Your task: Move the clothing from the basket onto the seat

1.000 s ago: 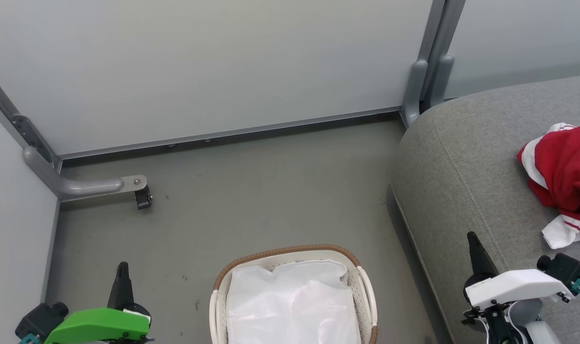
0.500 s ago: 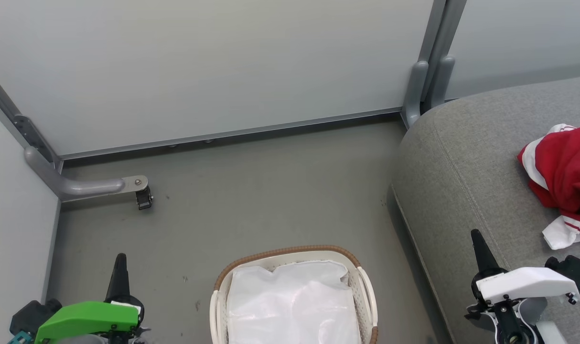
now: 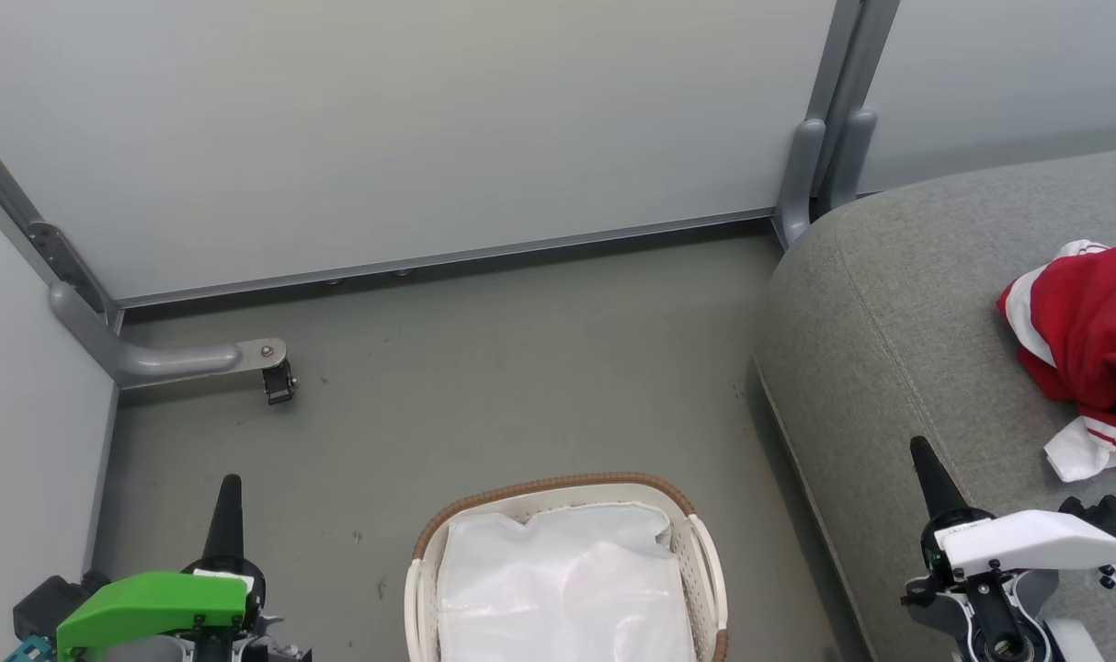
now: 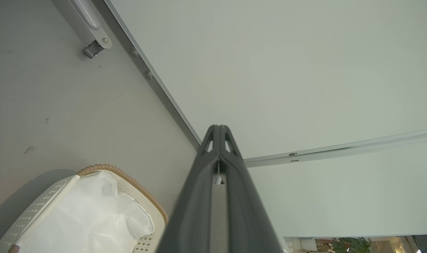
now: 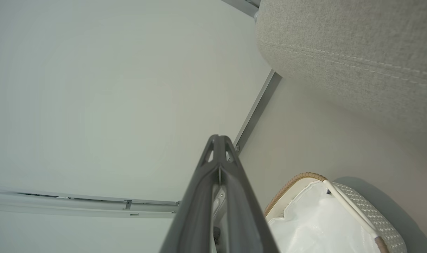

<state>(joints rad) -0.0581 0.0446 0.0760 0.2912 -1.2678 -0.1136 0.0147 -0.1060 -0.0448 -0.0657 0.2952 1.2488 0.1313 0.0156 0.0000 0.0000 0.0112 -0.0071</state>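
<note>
Both left gripper (image 3: pixel 229 487) and right gripper (image 3: pixel 920 452) have edged outward.

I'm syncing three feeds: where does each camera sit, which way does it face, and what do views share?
Head view: on the head, facing forward and down at floor, basket, seat with clothing; left gripper and right gripper at lower corners.
Left wrist view: on that wrist, facing along its shut fingers at wall and floor.
Right wrist view: on that wrist, facing along its shut fingers at wall and seat corner.
Shared: all three show the basket.
</note>
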